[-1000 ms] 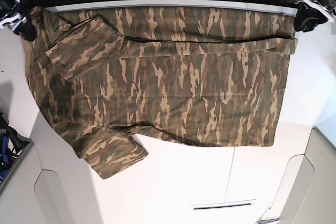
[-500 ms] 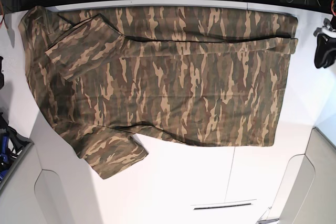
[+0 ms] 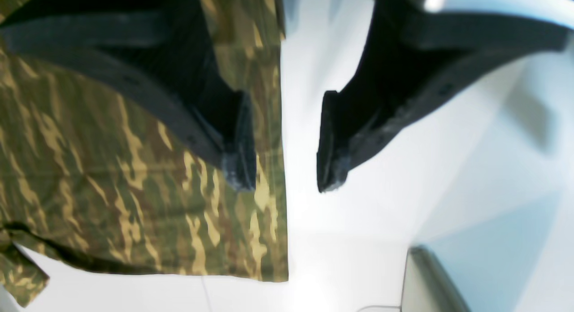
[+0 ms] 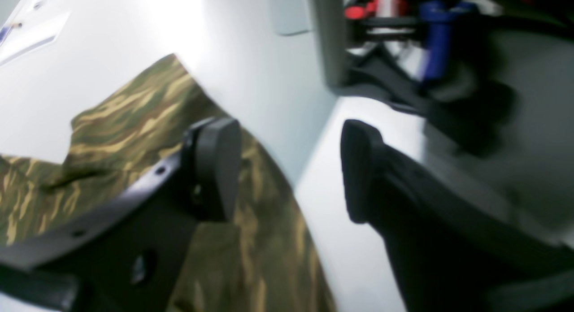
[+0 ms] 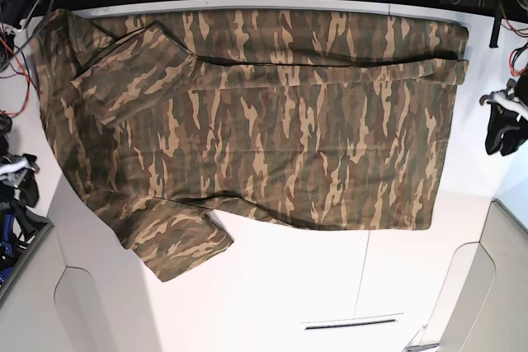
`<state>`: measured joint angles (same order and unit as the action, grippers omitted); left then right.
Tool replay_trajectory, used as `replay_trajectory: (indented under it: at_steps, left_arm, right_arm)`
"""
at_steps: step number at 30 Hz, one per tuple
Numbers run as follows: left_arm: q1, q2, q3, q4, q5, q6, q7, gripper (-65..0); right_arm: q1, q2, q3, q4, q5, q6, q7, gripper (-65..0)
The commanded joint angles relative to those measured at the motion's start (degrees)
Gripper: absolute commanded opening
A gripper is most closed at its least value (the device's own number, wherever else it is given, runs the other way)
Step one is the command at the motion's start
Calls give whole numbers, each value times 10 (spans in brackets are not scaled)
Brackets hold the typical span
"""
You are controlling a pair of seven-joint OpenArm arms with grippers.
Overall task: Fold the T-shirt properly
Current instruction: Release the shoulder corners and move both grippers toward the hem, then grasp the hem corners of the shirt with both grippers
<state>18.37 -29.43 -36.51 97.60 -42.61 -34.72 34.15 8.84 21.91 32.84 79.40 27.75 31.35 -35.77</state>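
One shirt point(image 5: 272, 129) is laid flat across the white table point(image 5: 272, 302), its long axis running sideways in the base view: the collar end lies toward that view's left, the hem toward its right. One sleeve is folded in over the body along the far edge, while the other sticks out on the near side. Being soft, light cloth, it is judged likely to sag and crease, so a pinch at the hem corners or shoulder seams is advised. Nothing is held by the left gripper point(image 3: 284, 164), whose jaws are spread just off the hem, and the right gripper point(image 4: 287, 173) is likewise parted and empty beside the collar end.
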Motion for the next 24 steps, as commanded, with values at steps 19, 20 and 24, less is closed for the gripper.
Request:
replay_trajectory:
  at_steps: [19, 20, 24]
  left_arm:
    - [-347, -59, 223, -407, 69, 26, -83, -390]
    - [-367, -59, 236, -437, 72, 26, -89, -390]
    - [-432, -56, 284, -540, 78, 26, -100, -390]
  right_arm:
    - [200, 12, -53, -357, -67, -3, 146, -299]
    - [202, 13, -53, -370, -80, -5, 155, -299]
    - [202, 12, -53, -402, -101, -6, 178, -299]
